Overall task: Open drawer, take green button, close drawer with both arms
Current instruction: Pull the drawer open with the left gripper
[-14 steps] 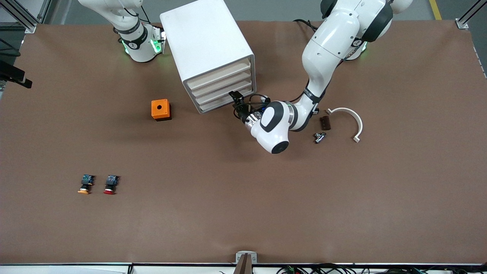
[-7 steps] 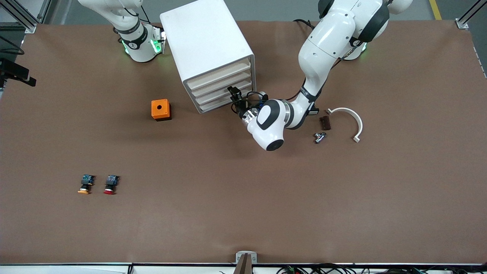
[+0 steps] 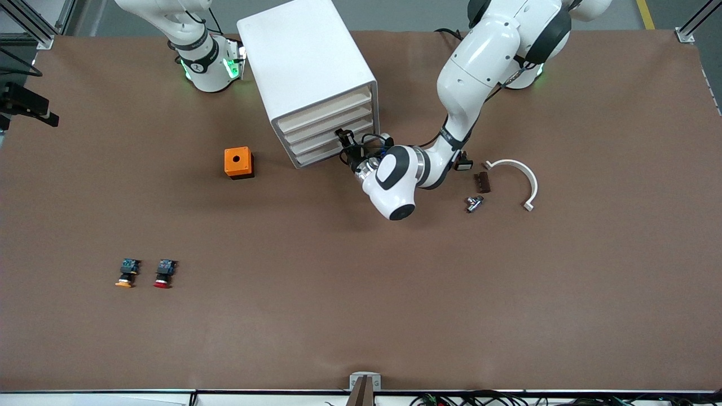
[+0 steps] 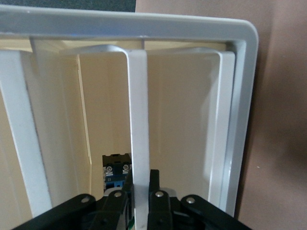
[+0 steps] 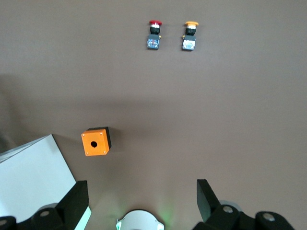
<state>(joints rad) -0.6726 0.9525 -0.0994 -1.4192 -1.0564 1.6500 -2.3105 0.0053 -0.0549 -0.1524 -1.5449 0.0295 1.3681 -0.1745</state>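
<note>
The white cabinet (image 3: 302,62) stands near the arms' bases, its four cream drawer fronts all pushed in. My left gripper (image 3: 345,144) is at a lower drawer (image 3: 324,149), at the corner toward the left arm's end. In the left wrist view the left gripper (image 4: 140,184) is shut on that drawer's white front lip (image 4: 138,120). A black body with a bluish block (image 4: 115,168) shows inside, beside the lip; I take it for the button, its cap hidden. My right gripper (image 5: 142,191) is open and empty, high over the table and at the left edge of the front view.
An orange box (image 3: 238,162) with a hole sits beside the cabinet toward the right arm's end. Yellow-capped (image 3: 127,273) and red-capped (image 3: 164,273) buttons lie nearer the camera. A white curved bracket (image 3: 522,175), a brown block (image 3: 481,182) and a metal fitting (image 3: 473,203) lie beside the left arm.
My left arm has moved toward the cabinet, and its gripper has come in against the drawer front. The drawers have not moved. The right arm's base has not moved.
</note>
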